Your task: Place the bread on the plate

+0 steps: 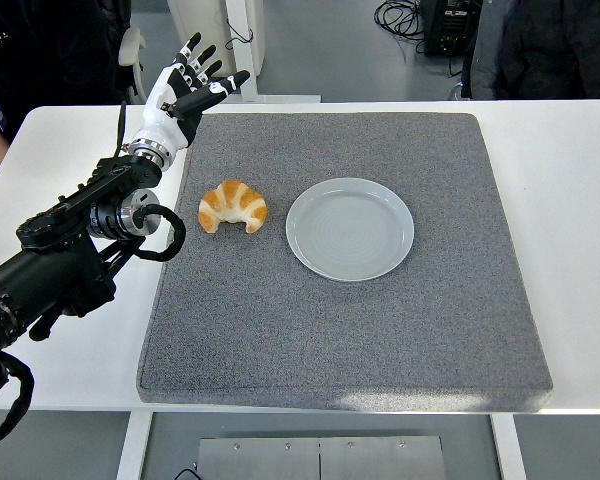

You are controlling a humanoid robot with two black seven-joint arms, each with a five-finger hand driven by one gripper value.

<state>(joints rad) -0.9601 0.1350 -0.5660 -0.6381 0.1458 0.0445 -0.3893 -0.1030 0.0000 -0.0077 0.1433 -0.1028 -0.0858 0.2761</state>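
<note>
A golden croissant (232, 206) lies on the grey mat, just left of a pale grey-blue plate (350, 228) that holds nothing. My left hand (194, 88) is raised above the mat's far left corner, well behind the croissant, with its fingers spread and holding nothing. The black left arm runs from the lower left edge up to it. The right arm is out of view.
The grey mat (380, 350) covers most of the white table (570, 200). People in dark clothes stand at the top left (40, 50) and top right (550, 45). Cables and a black box (450, 25) lie on the floor beyond.
</note>
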